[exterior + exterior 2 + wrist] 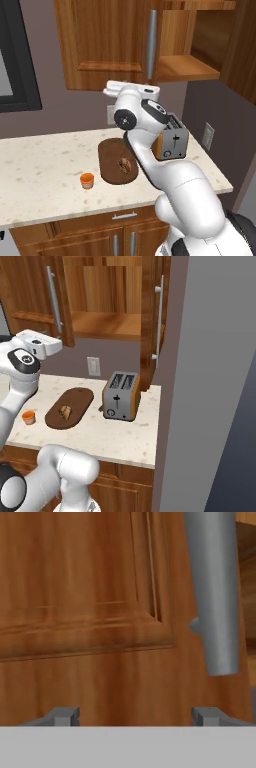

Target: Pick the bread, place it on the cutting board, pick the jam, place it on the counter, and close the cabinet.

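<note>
Facing the cabinet's grained panelled door beside its round silver bar handle, the gripper's fingers stand apart, empty.

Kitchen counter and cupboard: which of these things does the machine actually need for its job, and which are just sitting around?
Part of the job:
- bread, on the cutting board
- jam, on the counter
- cabinet, one door open
- gripper, facing the cabinet door, nothing between its fingers

Just sitting around:
- toaster
- wall outlet
- drawers under the counter
</note>
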